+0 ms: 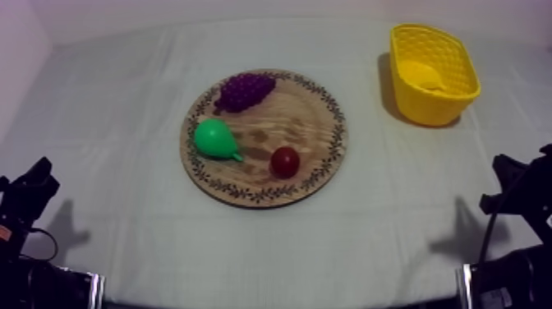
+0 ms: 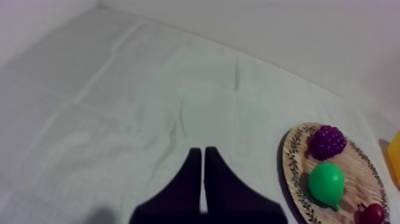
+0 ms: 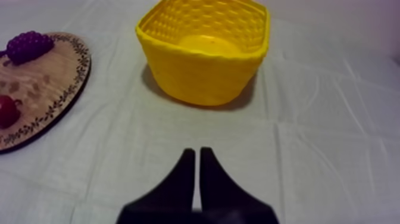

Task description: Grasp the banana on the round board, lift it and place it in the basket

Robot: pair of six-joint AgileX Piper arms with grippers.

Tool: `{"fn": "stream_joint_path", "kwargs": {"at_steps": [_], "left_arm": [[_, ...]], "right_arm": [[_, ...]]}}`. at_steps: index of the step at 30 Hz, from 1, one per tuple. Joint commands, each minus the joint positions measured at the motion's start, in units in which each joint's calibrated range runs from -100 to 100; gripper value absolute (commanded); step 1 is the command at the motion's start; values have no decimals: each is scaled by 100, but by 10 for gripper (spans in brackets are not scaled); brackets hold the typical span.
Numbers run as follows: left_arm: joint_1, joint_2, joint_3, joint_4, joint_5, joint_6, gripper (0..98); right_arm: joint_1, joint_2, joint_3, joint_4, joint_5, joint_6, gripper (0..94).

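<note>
The left tool (image 2: 202, 152) had its two black fingers pressed together into a narrow wedge, clamped on nothing, low at the near left of the desk (image 1: 370, 238) over bare cloth. The right tool (image 3: 195, 152) was the same, fingers together and empty, low at the near right. Straight ahead of the right tool, farther off, stood the yellow basket (image 3: 202, 80), and on its floor lay a smooth yellow shape that I took for the banana (image 1: 425, 76). It blended with the basket, so its long axis could not be read with any certainty. The wooden board (image 1: 308, 123) sat at the middle of the desk, to the left of the basket and well apart from it. It carried the grapes (image 1: 244, 90) at its far side, the pear (image 1: 215, 138) at its left and the small red fruit (image 1: 285, 161) toward its near right, with no banana among them. The right arm was plainly the nearer one to the basket, the left arm nearer the board. With the banana apparently already inside the basket, I judged the task finished, with no further pick called for.
</note>
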Motion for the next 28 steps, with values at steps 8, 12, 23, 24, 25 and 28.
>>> {"fn": "stream_joint_path", "kwargs": {"at_steps": [8, 12, 23, 24, 25, 28], "left_arm": [[-3, -3, 3, 2, -2, 1, 1], [-3, -3, 3, 2, -2, 1, 1], [-3, -3, 3, 2, -2, 0, 1], [-3, -3, 3, 2, -2, 2, 1], [-3, -3, 3, 2, -2, 1, 1], [-3, -3, 3, 2, -2, 0, 1]], "right_arm": [[28, -3, 79, 13, -358, 279, 6], [29, -3, 82, 14, -369, 377, 6], [29, -3, 83, 14, -372, 398, 6], [29, -3, 83, 14, -372, 398, 6], [29, -3, 83, 14, -372, 398, 6], [29, -3, 83, 14, -372, 399, 6]]}}
